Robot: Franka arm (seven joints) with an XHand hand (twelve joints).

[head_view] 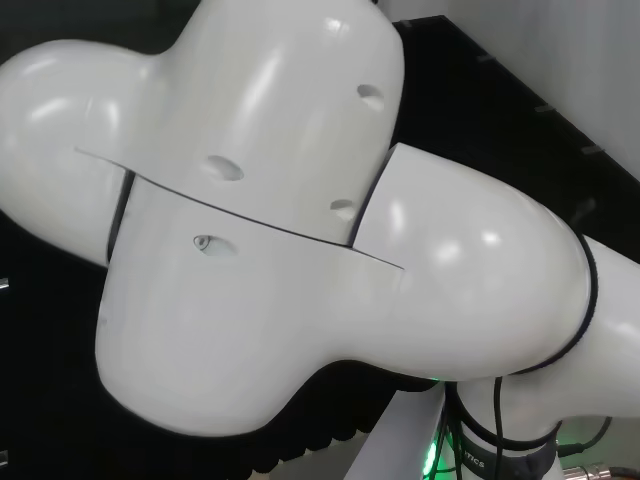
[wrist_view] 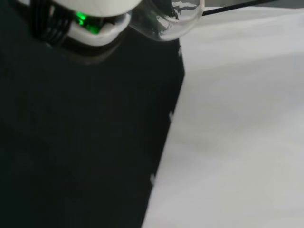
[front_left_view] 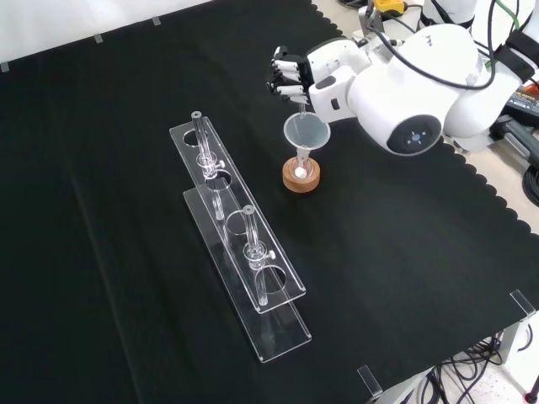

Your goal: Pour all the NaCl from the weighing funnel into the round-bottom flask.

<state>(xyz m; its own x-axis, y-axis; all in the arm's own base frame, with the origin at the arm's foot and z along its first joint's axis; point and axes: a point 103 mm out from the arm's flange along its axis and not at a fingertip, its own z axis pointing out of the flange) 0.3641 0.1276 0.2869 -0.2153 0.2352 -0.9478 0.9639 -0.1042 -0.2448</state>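
Black cloth [front_left_view: 126,126] over bench, cables [front_left_view: 472,370] beneath

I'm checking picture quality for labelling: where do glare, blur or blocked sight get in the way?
Head view: the arm's glossy white links block the bench and carry bright highlights. Front view: evenly lit; the clear funnel and rack are faint against the black cloth. Wrist view: soft focus, a glass bulb glinting.

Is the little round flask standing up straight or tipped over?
Standing up. In the front view the round-bottom flask sits on its cork ring, with a clear funnel in its neck.
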